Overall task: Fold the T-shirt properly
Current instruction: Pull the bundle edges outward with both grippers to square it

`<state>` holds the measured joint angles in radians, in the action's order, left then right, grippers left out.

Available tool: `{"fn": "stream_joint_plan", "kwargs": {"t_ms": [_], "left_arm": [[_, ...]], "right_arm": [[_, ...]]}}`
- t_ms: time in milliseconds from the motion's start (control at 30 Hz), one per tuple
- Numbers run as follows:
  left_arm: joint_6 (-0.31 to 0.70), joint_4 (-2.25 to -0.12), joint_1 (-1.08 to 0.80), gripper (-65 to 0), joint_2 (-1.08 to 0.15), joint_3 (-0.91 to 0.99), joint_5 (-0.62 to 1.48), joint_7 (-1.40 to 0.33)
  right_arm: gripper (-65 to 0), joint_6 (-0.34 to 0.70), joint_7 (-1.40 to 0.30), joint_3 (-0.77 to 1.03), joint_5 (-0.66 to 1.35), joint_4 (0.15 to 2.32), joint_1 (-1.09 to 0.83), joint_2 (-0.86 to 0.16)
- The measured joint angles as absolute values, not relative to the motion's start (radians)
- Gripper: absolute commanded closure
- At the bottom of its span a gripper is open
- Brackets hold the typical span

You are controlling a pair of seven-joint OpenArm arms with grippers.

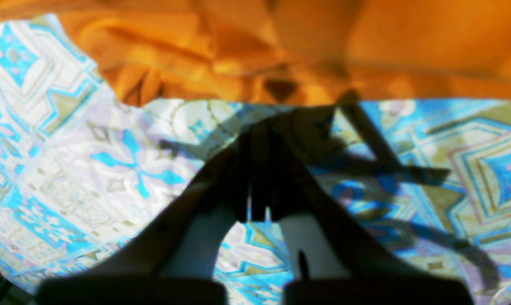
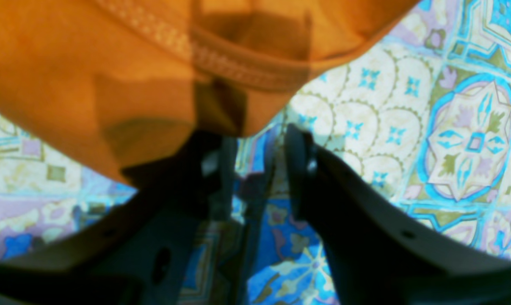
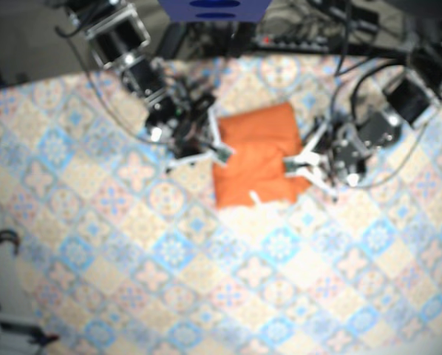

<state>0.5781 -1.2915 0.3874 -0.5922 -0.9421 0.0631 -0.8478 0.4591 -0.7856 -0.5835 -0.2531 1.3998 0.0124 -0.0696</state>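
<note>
The near part of the worktop [image 3: 206, 296] is covered by a cloth printed with blue, orange and cream tiles [image 3: 117, 200], and a dark cable loop [image 3: 1, 248] lies at its near left edge. Farther in, around the middle of the far half, the orange cotton T-shirt [image 3: 254, 159] lies folded into a compact, roughly rectangular bundle, a little rumpled, with one fold line running across it. The left gripper [image 3: 301, 163] sits at the bundle's right edge, where its pale fingers lie against the fabric. In the left wrist view the jaws are pressed together with nothing between them, low over the printed cloth, and the shirt's edge is just beyond their tips. The right gripper [image 3: 215, 144] is at the bundle's left edge. In the right wrist view its jaws stand apart with printed cloth showing through the gap, and a stitched hem of the shirt lies beyond the tips of the dark fingers [image 2: 213, 169]. Behind it, the right arm slants back to the far left corner. The left arm slants back to the far right, with black cables looping beside it.
</note>
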Motion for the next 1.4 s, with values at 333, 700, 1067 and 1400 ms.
{"fn": "stream_joint_plan", "kwargs": {"t_ms": [333,700,1067,1400], "left_arm": [[0.599,-1.243,0.419,0.0,-0.559,-0.94,0.063,-0.853],[0.61,-1.198,0.452,0.0,-0.493,-0.94,0.047,-0.896],[0.568,-1.191,0.454,0.0,-0.421,-0.94,0.027,-0.852],[0.568,-1.191,0.469,0.0,-0.418,-0.941,0.045,-0.834]], "right_arm": [[-20.7,0.459,-0.786,-0.583,-0.25,1.4,0.011,-0.07],[-20.7,0.458,-0.777,-0.583,-0.251,1.402,0.001,-0.07],[-20.7,0.459,-0.778,-0.582,-0.25,1.402,0.0,-0.069],[-20.7,0.459,-0.779,-0.583,-0.251,1.404,0.0,-0.07]]}}
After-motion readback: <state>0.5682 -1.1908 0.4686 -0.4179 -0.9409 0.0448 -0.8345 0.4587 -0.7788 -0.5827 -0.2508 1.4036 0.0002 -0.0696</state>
